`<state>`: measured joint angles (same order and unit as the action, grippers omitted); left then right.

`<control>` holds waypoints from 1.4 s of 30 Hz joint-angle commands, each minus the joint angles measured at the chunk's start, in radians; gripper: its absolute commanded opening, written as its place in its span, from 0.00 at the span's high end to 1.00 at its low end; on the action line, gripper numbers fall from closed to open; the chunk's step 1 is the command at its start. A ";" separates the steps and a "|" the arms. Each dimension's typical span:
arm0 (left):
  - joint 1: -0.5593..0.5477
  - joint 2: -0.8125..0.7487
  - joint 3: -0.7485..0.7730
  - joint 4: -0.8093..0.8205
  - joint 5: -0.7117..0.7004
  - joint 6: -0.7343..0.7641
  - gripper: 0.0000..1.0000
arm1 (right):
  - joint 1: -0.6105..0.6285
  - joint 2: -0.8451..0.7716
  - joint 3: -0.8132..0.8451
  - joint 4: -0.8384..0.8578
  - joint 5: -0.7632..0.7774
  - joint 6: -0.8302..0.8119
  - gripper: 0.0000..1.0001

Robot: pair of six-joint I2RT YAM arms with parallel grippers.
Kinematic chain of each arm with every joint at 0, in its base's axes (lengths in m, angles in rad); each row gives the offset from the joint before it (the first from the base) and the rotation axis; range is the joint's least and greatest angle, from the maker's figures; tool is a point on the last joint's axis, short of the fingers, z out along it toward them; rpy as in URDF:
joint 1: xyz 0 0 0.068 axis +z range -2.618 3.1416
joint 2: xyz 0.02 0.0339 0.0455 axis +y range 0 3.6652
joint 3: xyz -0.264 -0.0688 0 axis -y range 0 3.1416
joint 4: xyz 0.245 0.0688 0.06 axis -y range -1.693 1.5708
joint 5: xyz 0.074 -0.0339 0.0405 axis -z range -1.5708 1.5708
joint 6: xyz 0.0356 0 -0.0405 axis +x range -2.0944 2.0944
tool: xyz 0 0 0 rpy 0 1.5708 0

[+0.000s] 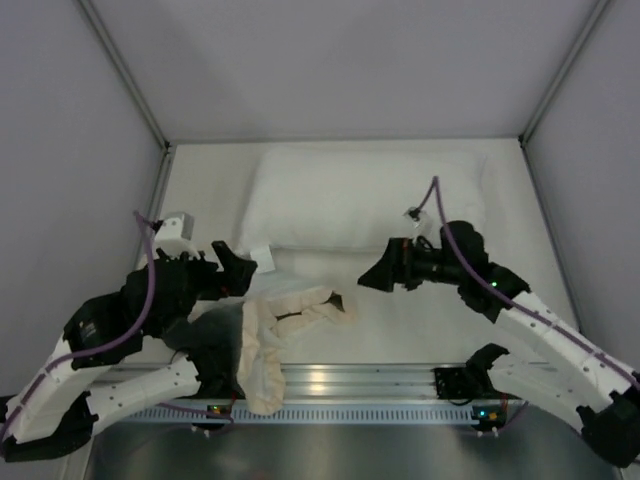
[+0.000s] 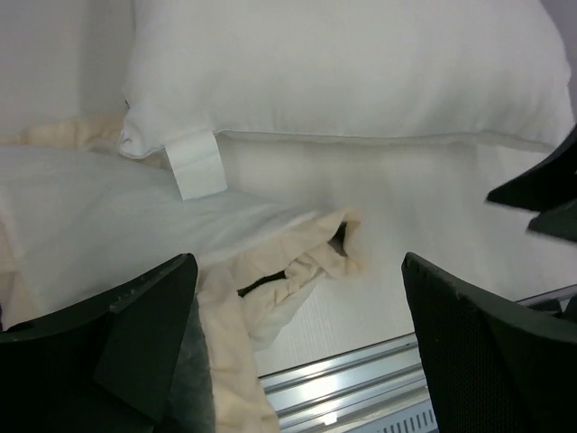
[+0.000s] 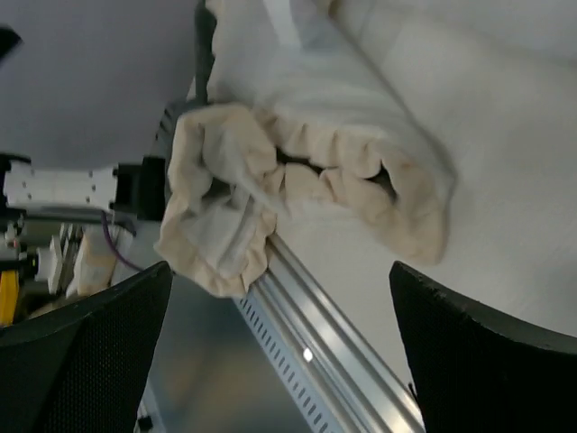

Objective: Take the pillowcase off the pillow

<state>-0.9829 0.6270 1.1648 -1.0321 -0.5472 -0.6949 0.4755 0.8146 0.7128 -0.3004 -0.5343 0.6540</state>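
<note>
- Task status: not yet complete. The pillow (image 1: 368,195) lies bare at 12 o'clock on the table (image 1: 400,330), and the pillowcase (image 1: 285,322) is fully off it.
- Pillowcase: crumpled at 7 o'clock, apart from the pillow, with one end draped over the near rail (image 1: 350,380).
- Left gripper (image 1: 238,272): jaws spread wide and empty. The pillowcase lies just beside it at 5 o'clock.
- Right gripper (image 1: 377,270): jaws spread wide and empty. The pillowcase lies near it at 8 o'clock.
- Remaining: picking up the pillowcase and working it onto the pillow.
</note>
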 commanded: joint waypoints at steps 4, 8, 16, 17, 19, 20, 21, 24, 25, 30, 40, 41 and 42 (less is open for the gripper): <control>0.000 -0.084 0.157 -0.083 -0.126 -0.074 0.01 | 0.509 0.259 0.028 0.283 0.211 0.119 0.01; -0.002 -0.168 0.206 -0.077 -0.140 -0.080 0.01 | 0.580 0.449 0.068 0.503 0.133 0.153 0.00; -0.002 -0.282 0.257 -0.052 -0.043 -0.037 0.01 | 0.661 0.897 0.299 0.732 0.002 0.155 0.00; -0.003 -0.292 0.254 -0.054 -0.037 -0.037 0.01 | 0.681 0.929 0.362 0.725 0.002 0.144 0.01; -0.003 -0.300 0.246 -0.054 -0.025 -0.038 0.01 | 0.693 1.000 0.423 0.742 0.013 0.130 0.01; -0.003 -0.308 0.243 -0.054 -0.022 -0.038 0.01 | 0.696 1.026 0.447 0.738 0.008 0.133 0.00; -0.003 -0.309 0.240 -0.052 -0.017 -0.038 0.01 | 0.696 1.047 0.471 0.730 0.004 0.136 0.00; -0.003 -0.309 0.236 -0.052 -0.005 -0.037 0.01 | 0.719 1.145 0.554 0.689 0.016 0.133 0.01; -0.003 -0.309 0.236 -0.051 -0.003 -0.037 0.01 | 0.733 1.166 0.598 0.669 0.022 0.124 0.00; -0.003 -0.302 0.239 -0.051 0.027 -0.034 0.01 | 0.753 1.276 0.672 0.452 0.247 0.055 0.07; -0.003 -0.328 0.193 -0.049 0.041 -0.048 0.01 | 0.789 1.407 0.810 0.302 0.540 -0.086 0.93; -0.002 -0.326 0.191 -0.051 0.044 -0.048 0.01 | 0.788 1.408 0.830 0.282 0.591 -0.117 1.00; -0.003 -0.323 0.191 -0.049 0.047 -0.049 0.01 | 0.788 1.414 0.855 0.264 0.661 -0.148 1.00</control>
<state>-0.9829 0.3054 1.3636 -1.0859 -0.5224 -0.7460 1.2537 2.2024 1.4879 0.0376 -0.0799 0.6266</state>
